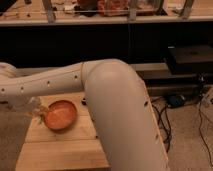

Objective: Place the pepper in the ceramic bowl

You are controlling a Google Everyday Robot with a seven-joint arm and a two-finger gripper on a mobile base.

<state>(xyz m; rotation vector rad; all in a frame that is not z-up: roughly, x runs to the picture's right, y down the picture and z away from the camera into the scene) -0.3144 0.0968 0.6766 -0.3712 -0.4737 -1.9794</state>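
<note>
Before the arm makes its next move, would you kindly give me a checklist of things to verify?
1. Ceramic bowl upright on the wooden table: ok.
2. Tool close to the bowl, just beside its rim on the picture's left: ok.
3. Bowl's mouth not covered by the arm: ok.
4. Pepper held in the tool: cannot tell; it is not clearly visible.
5. Pepper already in the bowl: not ok; none seen inside.
6. Table area behind the arm free of obstacles: cannot tell; hidden.

Gripper (34, 109) blurred at ceramic bowl's (61, 116) left rim, wooden table's (55, 152) right side hidden behind arm (120, 110), arm cut off below.
</note>
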